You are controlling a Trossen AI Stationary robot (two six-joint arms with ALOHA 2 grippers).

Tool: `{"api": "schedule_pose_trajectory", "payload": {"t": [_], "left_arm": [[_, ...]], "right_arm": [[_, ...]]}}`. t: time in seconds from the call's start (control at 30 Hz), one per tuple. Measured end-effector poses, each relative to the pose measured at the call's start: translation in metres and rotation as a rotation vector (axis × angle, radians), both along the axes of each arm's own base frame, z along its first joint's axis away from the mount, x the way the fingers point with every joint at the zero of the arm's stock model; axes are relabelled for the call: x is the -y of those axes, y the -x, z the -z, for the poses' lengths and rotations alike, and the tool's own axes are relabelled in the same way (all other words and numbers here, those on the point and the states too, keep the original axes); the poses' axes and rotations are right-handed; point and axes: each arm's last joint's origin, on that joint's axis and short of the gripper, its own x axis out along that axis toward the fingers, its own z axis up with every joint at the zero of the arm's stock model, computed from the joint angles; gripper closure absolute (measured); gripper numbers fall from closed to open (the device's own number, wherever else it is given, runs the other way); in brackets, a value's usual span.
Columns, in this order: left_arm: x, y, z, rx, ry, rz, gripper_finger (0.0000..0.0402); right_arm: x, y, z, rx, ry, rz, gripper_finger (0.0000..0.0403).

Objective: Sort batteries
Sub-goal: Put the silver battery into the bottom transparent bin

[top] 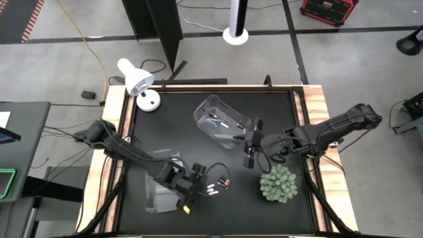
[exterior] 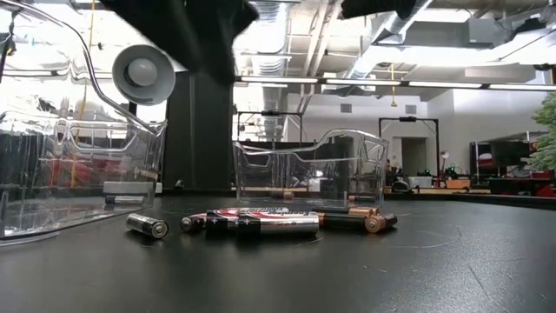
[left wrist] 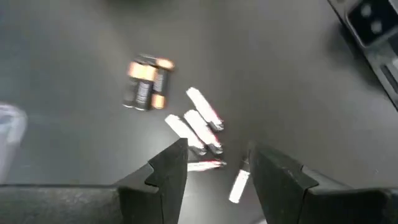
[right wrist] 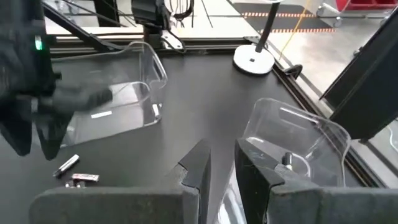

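The left gripper (top: 195,187) is hovering just beside the batteries (top: 218,186), a bin (top: 160,182) lying behind it; the right gripper (top: 250,157) is hanging beside another bin (top: 221,121).

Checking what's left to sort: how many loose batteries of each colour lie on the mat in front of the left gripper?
Silvery-white batteries: 5
Dark batteries with copper ends: 4, in a blurred cluster, possibly more
Total: 9

Open black table (top: 198,149) lies between two clear plastic bins (top: 221,121), (top: 162,182). Loose batteries (top: 218,185) clutter the near centre; a potted plant (top: 277,183) and white lamp (top: 139,82) block opposite corners.
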Motion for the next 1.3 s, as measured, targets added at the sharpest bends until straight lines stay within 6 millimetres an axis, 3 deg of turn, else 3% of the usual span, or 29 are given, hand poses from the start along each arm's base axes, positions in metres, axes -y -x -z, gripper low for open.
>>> {"api": "schedule_pose_trajectory", "payload": {"t": [0.23, 0.47, 0.8, 1.03, 1.13, 1.3], "left_arm": [[0.009, -0.023, 0.031, -0.200, -0.015, 0.048, 0.0239], [0.014, -0.034, 0.042, -0.320, -0.064, 0.054, 0.0239], [0.007, -0.034, 0.032, -0.283, -0.059, -0.009, 0.0239], [0.004, -0.031, 0.014, -0.205, -0.068, -0.055, 0.0239], [0.001, -0.034, 0.009, -0.160, -0.053, -0.141, 0.0239], [-0.015, -0.049, 0.010, -0.119, 0.129, -0.445, 0.0239]], "right_arm": [[-0.002, -0.003, 0.000, 0.020, 0.001, 0.006, 0.0315], [-0.006, -0.002, 0.000, 0.018, 0.003, -0.009, 0.0315], [-0.011, -0.001, 0.000, 0.014, 0.020, -0.028, 0.0315], [-0.013, 0.000, 0.000, 0.009, 0.033, -0.041, 0.0315], [-0.013, 0.000, 0.000, 0.009, 0.036, -0.043, 0.0315], [-0.013, 0.000, 0.000, 0.007, 0.040, -0.043, 0.0315]]}}
